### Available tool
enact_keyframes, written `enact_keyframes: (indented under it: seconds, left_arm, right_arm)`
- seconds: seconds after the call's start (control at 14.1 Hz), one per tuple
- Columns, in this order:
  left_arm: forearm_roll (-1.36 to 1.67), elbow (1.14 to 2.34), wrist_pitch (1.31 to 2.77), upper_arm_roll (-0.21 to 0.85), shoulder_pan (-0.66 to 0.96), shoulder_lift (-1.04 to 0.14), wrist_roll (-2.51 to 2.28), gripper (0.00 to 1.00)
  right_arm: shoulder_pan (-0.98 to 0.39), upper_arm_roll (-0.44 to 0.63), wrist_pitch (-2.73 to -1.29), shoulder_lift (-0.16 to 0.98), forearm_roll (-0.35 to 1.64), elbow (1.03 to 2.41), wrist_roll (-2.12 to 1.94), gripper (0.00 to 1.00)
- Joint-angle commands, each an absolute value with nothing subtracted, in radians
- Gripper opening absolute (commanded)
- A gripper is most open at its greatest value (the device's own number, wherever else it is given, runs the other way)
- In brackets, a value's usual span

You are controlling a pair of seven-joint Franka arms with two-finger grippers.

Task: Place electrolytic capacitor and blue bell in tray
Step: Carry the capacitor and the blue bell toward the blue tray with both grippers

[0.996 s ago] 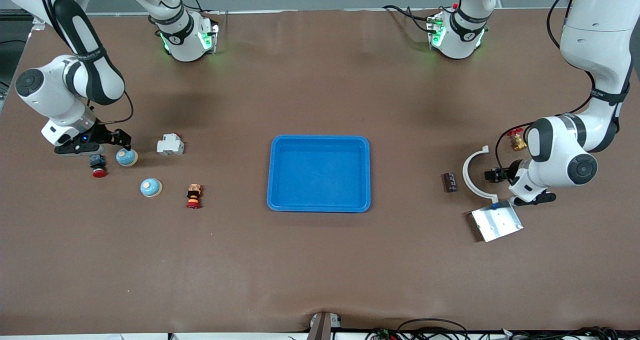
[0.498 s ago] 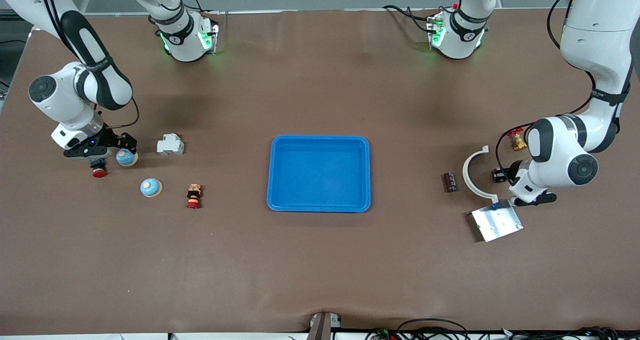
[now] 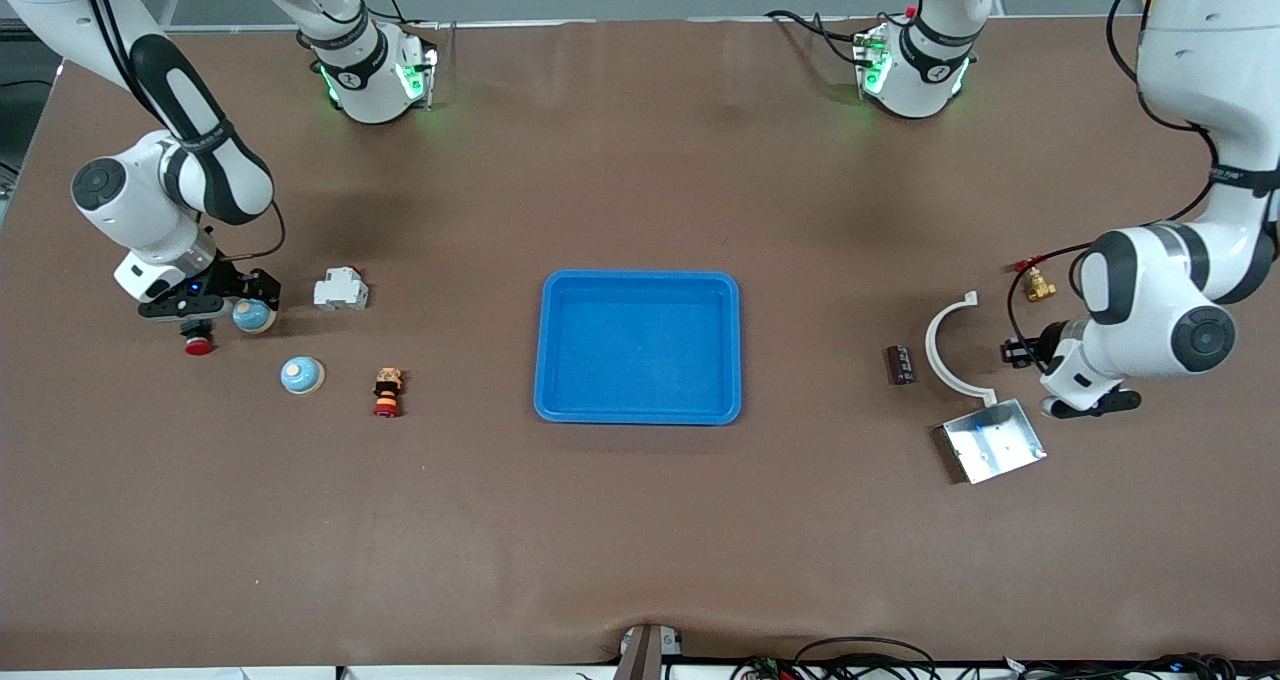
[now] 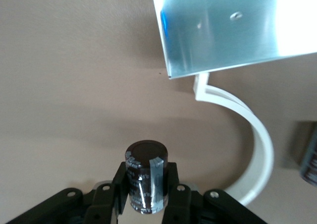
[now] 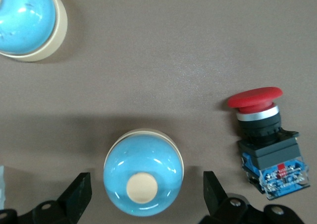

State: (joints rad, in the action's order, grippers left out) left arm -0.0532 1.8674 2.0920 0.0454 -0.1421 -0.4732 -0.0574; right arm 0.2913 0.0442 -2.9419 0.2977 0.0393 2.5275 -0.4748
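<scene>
The blue tray (image 3: 640, 278) lies mid-table. A blue bell (image 3: 255, 317) with a cream button sits toward the right arm's end; it also shows in the right wrist view (image 5: 143, 179). My right gripper (image 3: 243, 298) is open, low over this bell with one finger on each side (image 5: 78, 195). A second blue bell (image 3: 301, 375) lies nearer the camera. My left gripper (image 3: 1014, 352) is shut on a dark electrolytic capacitor (image 4: 145, 177), held just above the table beside the white curved piece. Another dark capacitor (image 3: 901, 364) lies on the table.
A red push button (image 3: 198, 341) lies right beside the right gripper. A white breaker (image 3: 341, 289) and a red-orange button (image 3: 387, 392) lie nearby. A white curved bracket (image 3: 948, 352), a metal plate (image 3: 993, 442) and a brass valve (image 3: 1037, 283) lie round the left gripper.
My right gripper has moved over the bell and now straddles it. My left gripper has closed and risen a little, capacitor in its fingers.
</scene>
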Motion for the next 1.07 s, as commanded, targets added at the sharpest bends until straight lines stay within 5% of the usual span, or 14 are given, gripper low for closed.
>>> enact_keyframes:
  seconds: [0.0, 0.14, 0.21, 0.5, 1.0]
  left_arm:
    - [-0.072, 1.870, 2.001, 0.072, -0.133, -0.373, -0.122, 0.00]
    - [-0.072, 1.852, 1.947, 0.119, -0.133, -0.333, -0.217, 0.00]
    - [-0.065, 1.820, 1.901, 0.153, -0.133, -0.325, -0.268, 0.00]
    - [-0.054, 1.655, 1.721, 0.296, -0.130, -0.344, -0.507, 0.00]
    - [0.069, 1.551, 1.736, 0.359, -0.017, -0.431, -0.825, 0.00]
  right_arm:
    - [0.301, 0.026, -2.973, 0.313, 0.064, 2.531, -0.480, 1.00]
    - [0.301, 0.020, -2.981, 0.319, 0.072, 2.530, -0.480, 1.00]
    - [0.301, 0.014, -2.979, 0.319, 0.077, 2.530, -0.480, 0.91]
    - [0.287, 0.011, -2.979, 0.319, 0.101, 2.526, -0.472, 0.05]
    - [0.285, -0.008, -2.967, 0.313, 0.107, 2.500, -0.465, 0.00]
